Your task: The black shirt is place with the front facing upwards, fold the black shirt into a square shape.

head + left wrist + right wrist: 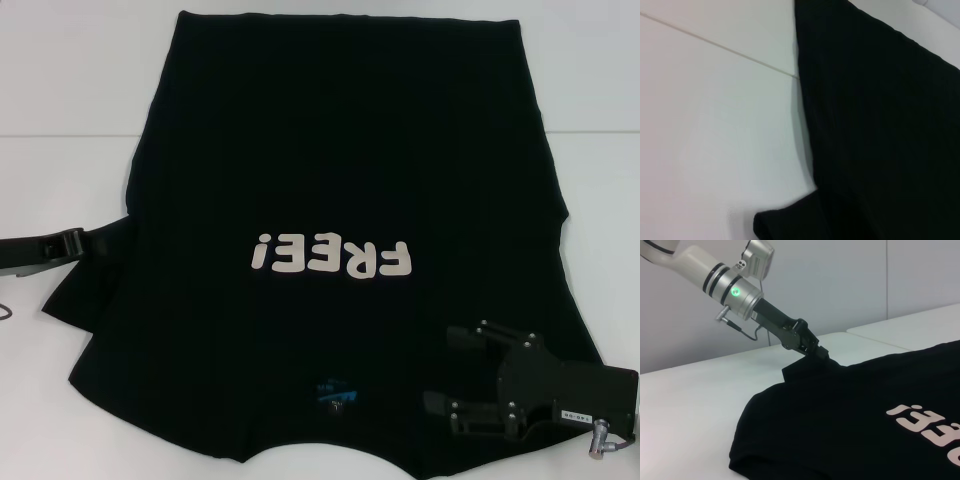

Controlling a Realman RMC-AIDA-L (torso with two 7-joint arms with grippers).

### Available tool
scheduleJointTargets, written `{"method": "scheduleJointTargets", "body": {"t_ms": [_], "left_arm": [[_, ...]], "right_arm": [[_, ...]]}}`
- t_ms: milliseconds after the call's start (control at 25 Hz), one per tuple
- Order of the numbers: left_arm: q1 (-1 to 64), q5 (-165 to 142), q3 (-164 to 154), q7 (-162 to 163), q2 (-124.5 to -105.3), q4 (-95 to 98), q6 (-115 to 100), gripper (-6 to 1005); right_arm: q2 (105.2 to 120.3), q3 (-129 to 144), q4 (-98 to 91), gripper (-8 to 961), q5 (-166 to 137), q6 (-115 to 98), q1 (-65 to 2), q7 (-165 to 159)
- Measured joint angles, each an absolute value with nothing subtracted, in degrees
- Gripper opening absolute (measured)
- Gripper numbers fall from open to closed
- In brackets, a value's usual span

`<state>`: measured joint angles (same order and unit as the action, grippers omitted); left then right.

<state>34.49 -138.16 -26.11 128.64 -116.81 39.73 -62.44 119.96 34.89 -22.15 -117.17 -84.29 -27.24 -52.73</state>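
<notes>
The black shirt (330, 150) lies spread front up on the white table (60, 80), with its cream "FREE!" lettering (332, 258) upside down to me and the blue neck label (335, 390) near the front edge. My left gripper (78, 242) is at the shirt's left sleeve and still closing on the fabric; the right wrist view shows it (820, 354) closing around a raised point of the sleeve. My right gripper (445, 368) is open and empty, low over the shirt's near right shoulder. The shirt also shows in the left wrist view (880, 125) and the right wrist view (840, 410).
A seam (60, 135) runs across the table at the left; it also shows in the left wrist view (715, 45). White tabletop lies on both sides of the shirt. A pale wall (840, 285) stands behind the table.
</notes>
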Motion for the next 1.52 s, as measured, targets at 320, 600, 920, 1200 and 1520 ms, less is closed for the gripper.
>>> {"method": "scheduleJointTargets", "body": {"t_ms": [320,600,920,1200,1520], "left_arm": [[34.5,-138.2,-26.2,128.2,-116.74,39.7,-62.8,3],[34.3,-139.3,-25.8,128.8,-116.04,41.5,-63.0,3],[35.1,-141.7,-25.7,131.2,-114.64,46.7,-65.9,3],[38.0,-143.9,-26.2,131.8,-113.40,47.1,-67.4,3],[40.8,-146.6,-28.7,134.7,-112.52,47.0,-68.2,4]], "right_arm": [[119.97,34.9,-22.1,926,-117.2,-84.9,-27.2,-52.7],[119.96,34.9,-22.1,926,-117.1,-85.2,-27.0,-52.7],[119.96,34.9,-21.8,926,-117.1,-85.4,-26.6,-52.7],[119.97,34.9,-21.5,926,-117.3,-85.9,-26.5,-52.7],[119.97,34.9,-21.3,926,-117.3,-86.6,-26.2,-52.7]]}}
